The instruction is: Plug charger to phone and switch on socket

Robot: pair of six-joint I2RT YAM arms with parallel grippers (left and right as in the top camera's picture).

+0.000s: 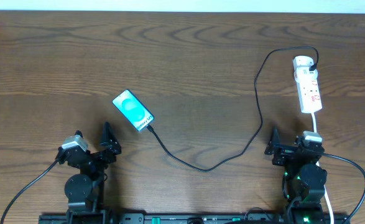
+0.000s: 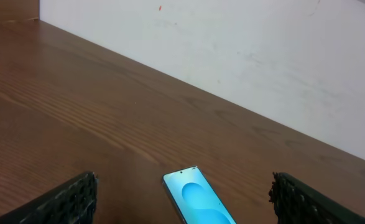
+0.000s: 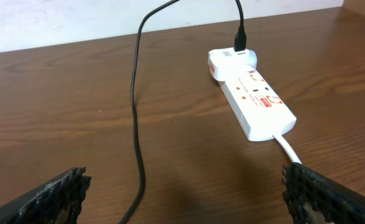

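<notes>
Lying diagonally, the flat cyan-screened phone (image 1: 132,111) aims its white-strip end toward the near right. Left fingers (image 2: 70,202) and right fingers (image 3: 58,193) gape wide, empty.

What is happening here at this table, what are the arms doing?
Nothing is being handled right now. Both arms sit at the near edge, with the left gripper and right gripper open and empty. The charger runs from the socket to the phone; whether it is plugged in there, I cannot tell.

Even, bright light; soft shadows; sharp focus; mild sheen on wood table (image 1: 188,56).
</notes>
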